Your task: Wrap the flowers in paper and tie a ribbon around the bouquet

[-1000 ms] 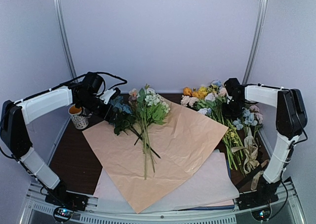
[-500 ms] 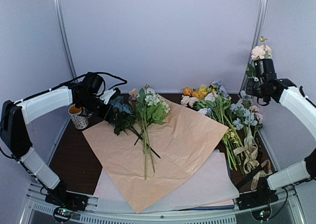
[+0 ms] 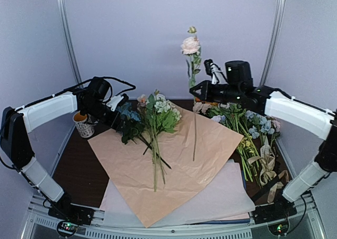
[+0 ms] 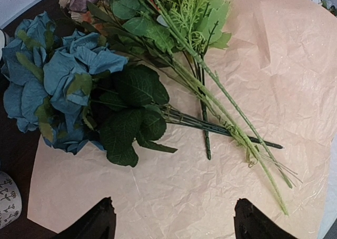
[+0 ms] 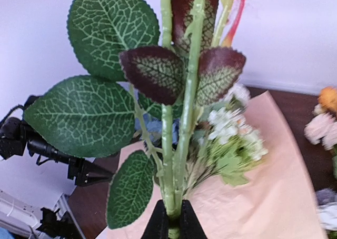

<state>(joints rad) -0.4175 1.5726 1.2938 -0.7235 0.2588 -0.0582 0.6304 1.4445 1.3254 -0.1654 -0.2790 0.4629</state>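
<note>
Pink rose (image 3: pixel 190 45), pinched mid-stem in the right gripper (image 3: pixel 196 86) upper centre, may swing past the paper (image 3: pixel 210 144); left gripper (image 4: pixel 174 226) gapes empty.

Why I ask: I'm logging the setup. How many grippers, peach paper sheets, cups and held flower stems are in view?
Grippers: 2 (left gripper open, right gripper shut on the stem)
Peach paper: 1
Patterned cup: 1
Held pink rose stem: 1
Total: 5
</note>
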